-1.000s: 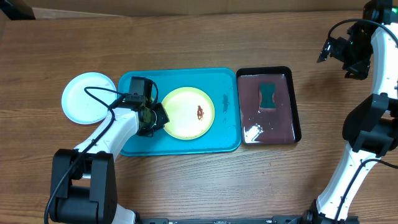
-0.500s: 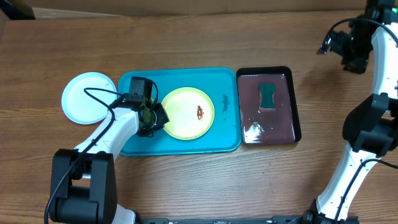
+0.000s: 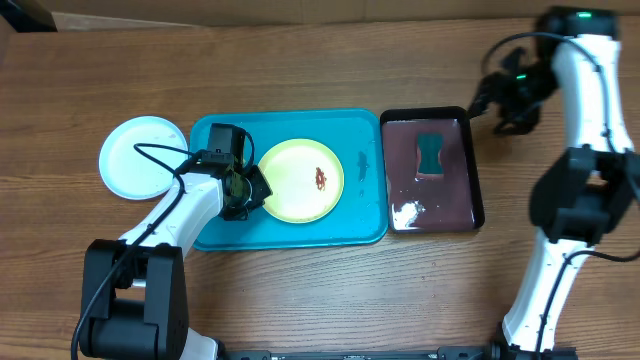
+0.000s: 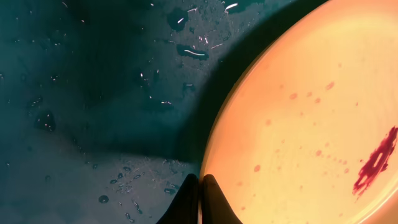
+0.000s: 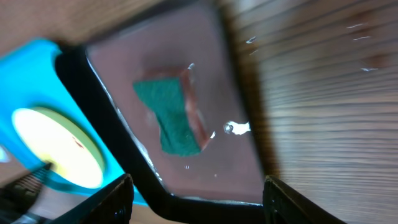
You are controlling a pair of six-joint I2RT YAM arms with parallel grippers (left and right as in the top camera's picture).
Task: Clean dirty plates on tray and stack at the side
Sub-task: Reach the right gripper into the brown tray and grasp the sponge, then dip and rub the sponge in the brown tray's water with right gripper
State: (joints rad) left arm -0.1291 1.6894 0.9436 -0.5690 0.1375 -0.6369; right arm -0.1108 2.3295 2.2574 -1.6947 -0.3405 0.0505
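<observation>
Left claw (image 3: pixel 256 190) is pinching, tips closed, the left rim of the yellow-green round plastic plate (image 3: pixel 295 185), which is lying flat in the middle of the large turquoise rectangular plastic tray (image 3: pixel 290 120), reddish-brown smear (image 3: pixel 321 180) facing up. Just beside that tray's right end, the narrow black plastic tray (image 3: pixel 476 190) is holding dark liquid and the green waisted sponge (image 3: pixel 430 153), its long axis lying parallel to the turquoise tray's short sides. Beyond it, the right claw (image 5: pixel 199 186) is hanging partly open and empty; being the nearer arm, it probably needs to cross the black rim and descend. A white round plastic plate (image 3: pixel 140 160) is resting on the wooden worktop (image 3: pixel 300 290) off the tray's left end.
</observation>
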